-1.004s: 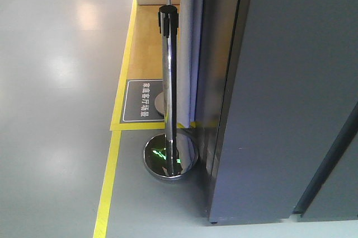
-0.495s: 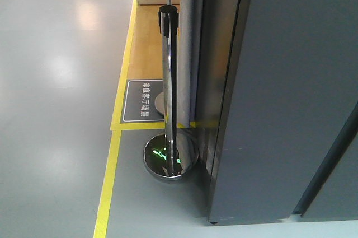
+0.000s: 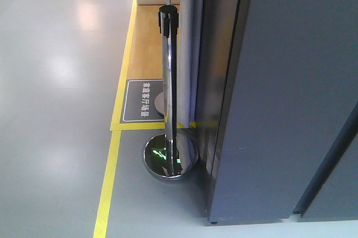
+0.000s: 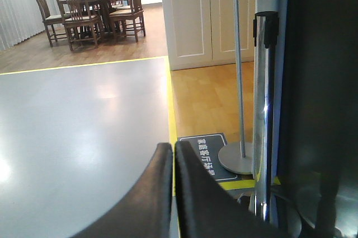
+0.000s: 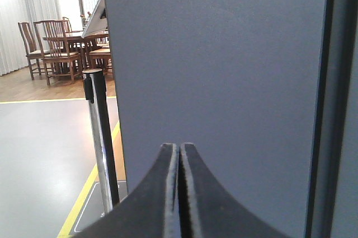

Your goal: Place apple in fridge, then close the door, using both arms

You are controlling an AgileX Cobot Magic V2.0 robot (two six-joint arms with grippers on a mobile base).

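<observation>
The apple is out of view in every frame. A tall dark-grey flat panel [image 3: 291, 92] fills the right of the front view and most of the right wrist view [image 5: 224, 64]. No white interior shows, so I cannot tell whether it belongs to the fridge or its door. My left gripper [image 4: 173, 146] is shut and holds nothing, pointing over the grey floor toward a floor sign. My right gripper [image 5: 180, 146] is shut and holds nothing, facing the grey panel at close range.
A chrome stanchion post [image 3: 168, 75] with a round base [image 3: 170, 157] stands just left of the panel's edge. A dark floor sign [image 3: 142, 101], yellow floor tape [image 3: 106, 193] and a thin sign stand [image 4: 238, 53] lie beyond. Wooden chairs round a table [image 4: 89, 8] stand far off.
The front view is essentially unchanged, and the panel's near edge sits where it did. My right gripper has risen a little, shifted and turned.
</observation>
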